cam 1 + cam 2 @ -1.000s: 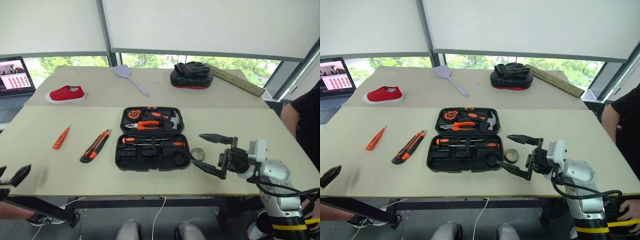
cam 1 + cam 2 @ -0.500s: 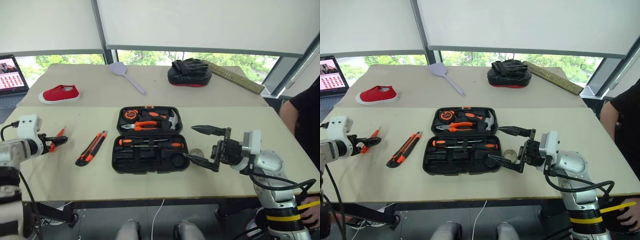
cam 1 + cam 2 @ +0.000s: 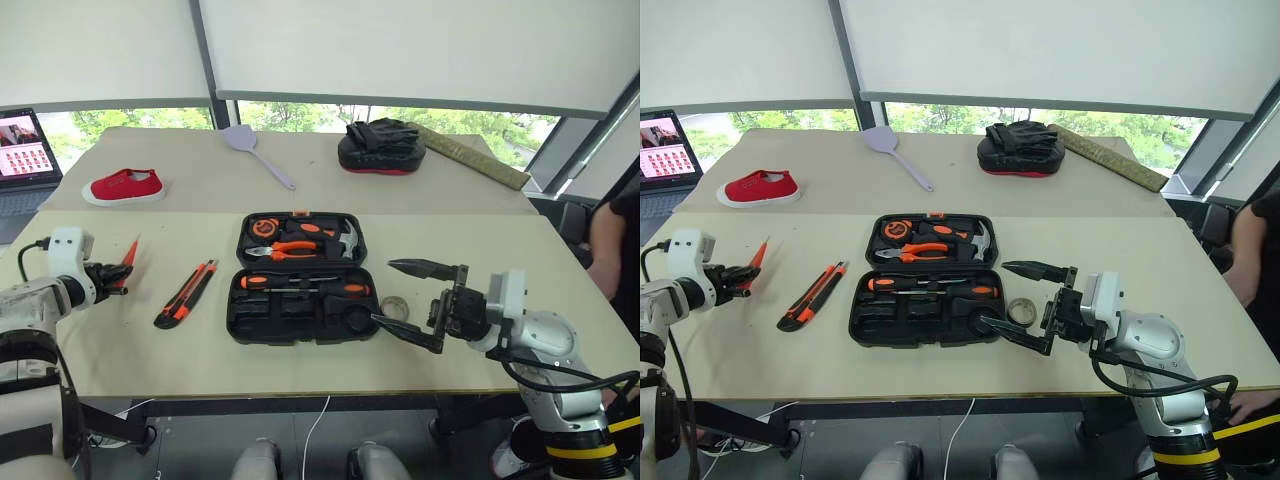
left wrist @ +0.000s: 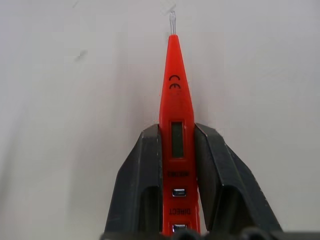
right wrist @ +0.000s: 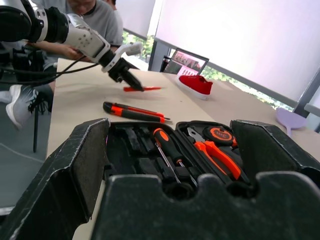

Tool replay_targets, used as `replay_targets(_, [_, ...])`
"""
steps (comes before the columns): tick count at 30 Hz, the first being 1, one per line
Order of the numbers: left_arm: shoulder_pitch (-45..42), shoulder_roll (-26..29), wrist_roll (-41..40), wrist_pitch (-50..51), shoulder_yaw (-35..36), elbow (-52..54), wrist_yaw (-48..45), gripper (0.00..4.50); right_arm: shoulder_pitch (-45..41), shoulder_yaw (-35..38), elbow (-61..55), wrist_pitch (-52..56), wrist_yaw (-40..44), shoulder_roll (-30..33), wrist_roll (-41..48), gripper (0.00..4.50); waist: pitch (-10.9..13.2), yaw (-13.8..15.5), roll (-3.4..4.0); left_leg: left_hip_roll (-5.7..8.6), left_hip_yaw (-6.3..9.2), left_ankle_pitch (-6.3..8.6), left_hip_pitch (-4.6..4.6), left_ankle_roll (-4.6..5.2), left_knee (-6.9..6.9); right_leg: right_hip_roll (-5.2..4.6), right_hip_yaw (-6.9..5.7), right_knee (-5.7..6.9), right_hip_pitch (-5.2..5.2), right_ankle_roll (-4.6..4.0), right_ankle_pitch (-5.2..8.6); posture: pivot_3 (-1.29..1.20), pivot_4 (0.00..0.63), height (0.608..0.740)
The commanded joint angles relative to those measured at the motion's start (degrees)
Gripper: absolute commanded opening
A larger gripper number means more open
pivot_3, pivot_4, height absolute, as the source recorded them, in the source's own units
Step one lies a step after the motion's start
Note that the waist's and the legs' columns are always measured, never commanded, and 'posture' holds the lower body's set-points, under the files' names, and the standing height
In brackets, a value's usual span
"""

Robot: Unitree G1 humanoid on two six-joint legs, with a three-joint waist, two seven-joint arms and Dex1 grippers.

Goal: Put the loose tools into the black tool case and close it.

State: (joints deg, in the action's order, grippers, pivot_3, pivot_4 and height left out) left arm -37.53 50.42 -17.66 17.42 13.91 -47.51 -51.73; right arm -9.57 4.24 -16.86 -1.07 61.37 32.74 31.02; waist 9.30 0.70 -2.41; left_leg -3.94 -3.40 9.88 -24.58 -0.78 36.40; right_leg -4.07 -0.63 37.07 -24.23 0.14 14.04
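The black tool case (image 3: 236, 328) lies open mid-table, with pliers, a hammer and screwdrivers in its slots. My left gripper (image 3: 116, 273) is shut on the slim orange screwdriver (image 4: 175, 100), whose tip points away from the fingers (image 4: 142, 165) just over the tabletop. Between that hand and the case lies the orange-and-black utility knife (image 3: 188, 293). A small dark tape ring (image 3: 396, 306) rests at the case's right edge. There my right gripper (image 3: 386, 293) stands wide open, its fingers level with the ring and holding nothing.
On the far table sit a red shoe (image 3: 124, 186), a lilac spatula (image 3: 258, 150), a black-and-red mitt (image 3: 381, 148) and an olive strip (image 3: 470, 155). A laptop (image 3: 25, 165) stands far left. One person stands at the right edge (image 3: 612, 240), another behind my left arm (image 5: 95, 15).
My left gripper has closed on the orange screwdriver, which now angles up from the fingers. The right arm has kept still. The camera has shifted a little.
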Motion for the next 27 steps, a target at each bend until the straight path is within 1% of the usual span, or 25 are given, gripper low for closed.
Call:
replay_targets(1, [2.64, 0.64, -4.03, -9.05, -1.14, 13.46, -17.71, 0.44, 0.11, 3.14, -0.88, -0.45, 1.03, 2.22, 1.15, 4.50, 0.00, 0.10, 0.00, 0.04, 0.00, 0.00, -0.06, 0.00, 0.05, -0.04, -0.02, -0.01, -0.02, 0.02, 0.00, 0.00, 0.150, 0.740])
replay_targets(2, [4.16, 0.70, -4.20, -11.57, -2.97, 17.35, -22.47, 0.44, 0.11, 3.45, -0.55, -0.18, 1.44, 2.89, 1.24, 4.50, 0.00, 0.07, 0.00, 0.10, 0.00, 0.00, -0.07, 0.00, 0.06, -0.11, -0.01, -0.01, 0.00, 0.04, 0.00, 0.00, 0.150, 0.740])
replay_targets(4, [5.73, 0.26, -4.48, -11.98, -6.85, 25.14, -28.40, 0.44, 0.10, 3.82, 0.07, 1.11, 2.62, 4.75, 1.64, 4.50, -0.01, 0.05, 0.01, 0.16, -0.02, 0.00, -0.06, 0.01, 0.06, -0.17, 0.02, -0.05, 0.04, 0.07, 0.00, 0.00, 0.150, 0.740])
replay_targets(7, [5.94, -1.34, -4.05, -9.91, -11.65, 33.76, -31.15, 0.44, -0.21, 4.10, 0.65, 3.37, 4.08, 7.23, 2.96, 4.50, 0.00, 0.08, 0.00, 0.14, -0.02, 0.00, -0.07, 0.02, 0.12, -0.15, 0.02, -0.02, 0.05, 0.09, 0.00, 0.00, 0.150, 0.740])
replay_targets(9, [6.14, -1.36, 0.92, -12.95, -17.54, 38.82, -32.80, 0.44, -0.32, 4.07, 1.25, 4.86, 5.11, 9.24, 2.77, 4.50, 0.00, 0.01, 0.00, 0.09, -0.01, 0.00, -0.08, 0.02, 0.19, -0.06, 0.04, 0.00, 0.05, 0.10, 0.01, 0.00, 0.150, 0.740])
replay_targets(10, [5.83, -1.47, 2.70, -12.25, -19.82, 40.66, -32.54, 0.44, -0.28, 3.97, 1.43, 5.53, 5.34, 9.96, 2.65, 4.50, 0.00, 0.02, 0.01, 0.08, -0.01, 0.00, -0.08, 0.02, 0.22, -0.03, 0.09, -0.01, 0.06, 0.10, 0.01, 0.00, 0.150, 0.740])
replay_targets(12, [4.30, -2.59, 5.65, -11.21, -22.59, 41.56, -30.40, 0.44, -0.17, 3.75, 1.46, 6.46, 5.56, 10.72, 2.71, 4.50, -0.01, -0.06, 0.01, 0.08, -0.01, 0.00, -0.06, 0.03, 0.24, -0.01, 0.12, 0.00, 0.07, 0.12, 0.01, 0.00, 0.150, 0.740])
replay_targets(17, [-0.17, -5.68, 13.65, -7.76, -28.02, 39.63, -24.60, 0.44, 0.32, 3.45, -0.01, 7.90, 4.85, 10.57, 2.77, 4.50, 0.00, -0.01, 0.00, -0.04, 0.03, 0.00, -0.07, 0.04, 0.35, 0.21, 0.22, 0.04, 0.05, 0.43, 0.18, 0.00, 0.150, 0.740])
replay_targets(22, [-2.80, -4.64, 19.07, -6.54, -31.01, 38.72, -23.90, 0.44, 2.24, 4.05, -2.50, 8.96, 3.52, 10.20, 3.17, 4.50, 0.00, -0.08, 0.00, -0.03, 0.02, 0.03, -0.08, 0.09, 0.38, 0.36, 0.51, 0.02, 0.03, 0.48, 0.19, 0.00, 0.150, 0.740])
replay_targets(27, [-2.74, -4.15, 21.40, -5.96, -32.51, 38.28, -24.78, 0.44, 3.25, 4.25, -3.39, 9.24, 2.84, 10.02, 3.04, 4.50, -0.01, -0.04, 0.01, -0.02, 0.01, 0.03, -0.07, 0.10, 0.38, 0.68, 1.06, 0.03, 0.03, 0.50, 0.20, 0.00, 0.150, 0.740])
